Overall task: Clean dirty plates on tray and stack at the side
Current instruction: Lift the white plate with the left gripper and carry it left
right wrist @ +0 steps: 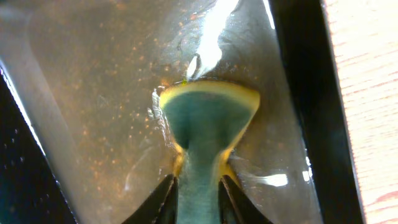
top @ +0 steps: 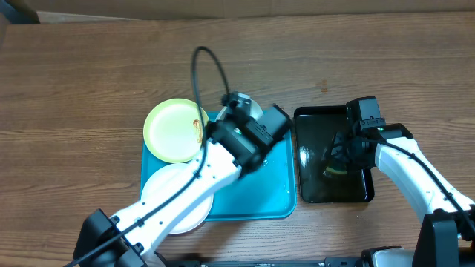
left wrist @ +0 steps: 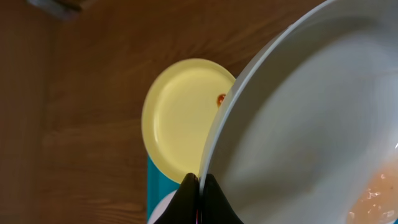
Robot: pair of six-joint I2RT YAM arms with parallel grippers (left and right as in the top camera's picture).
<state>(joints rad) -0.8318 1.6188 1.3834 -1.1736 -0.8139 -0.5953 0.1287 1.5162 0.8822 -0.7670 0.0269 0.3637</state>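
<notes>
The turquoise tray (top: 260,194) lies mid-table. A lime-green plate (top: 172,130) with a reddish smear rests over the tray's far left corner; it also shows in the left wrist view (left wrist: 177,118). A white plate (top: 167,194) sits on the tray's near left. My left gripper (left wrist: 200,186) is shut on the rim of a second white plate (left wrist: 305,118), held tilted above the tray and mostly hidden under the arm overhead (top: 249,104). My right gripper (right wrist: 198,193) is around a green-and-yellow sponge (right wrist: 208,115), pressed into the wet black tray (top: 312,122).
The black tray (right wrist: 305,74) holds murky water with brownish specks and stands right of the turquoise tray. Bare wooden table (top: 89,74) surrounds both trays. A black cable (top: 211,67) loops above the left arm.
</notes>
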